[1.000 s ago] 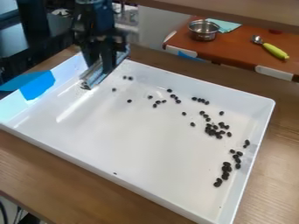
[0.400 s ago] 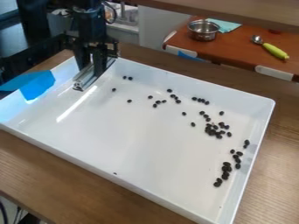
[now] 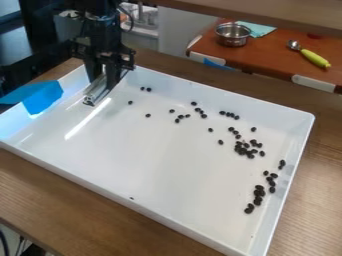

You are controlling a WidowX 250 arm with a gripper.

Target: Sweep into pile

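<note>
Camera view: gripper clamped on a silvery bar at the tray's far left, dark beans scattered toward the right

The black gripper [image 3: 103, 83] hangs down inside the far left corner of the white tray [image 3: 153, 165], its jaws closed around the silvery bar [image 3: 97, 93], which sits between them and slants toward the near left, well apart from the densest bunch of beans.

The dark beans [image 3: 241, 150] lie on the tray floor. The thickest bunch sits right of the middle, and a loose string of more beans runs near the right wall toward the near right. Small groups and single beans are spread along the far side, including two side by side near the gripper. One tiny dark speck [image 3: 131, 198] lies by the near wall.

A blue piece [image 3: 43, 97] covers part of the tray's left wall. The tray rests on a wooden table [image 3: 60, 195]. Behind, a reddish-brown table [image 3: 274, 57] bears a metal pot [image 3: 233, 36], a teal cloth [image 3: 259, 30] and a spoon with a yellow-green handle [image 3: 314, 58].
</note>
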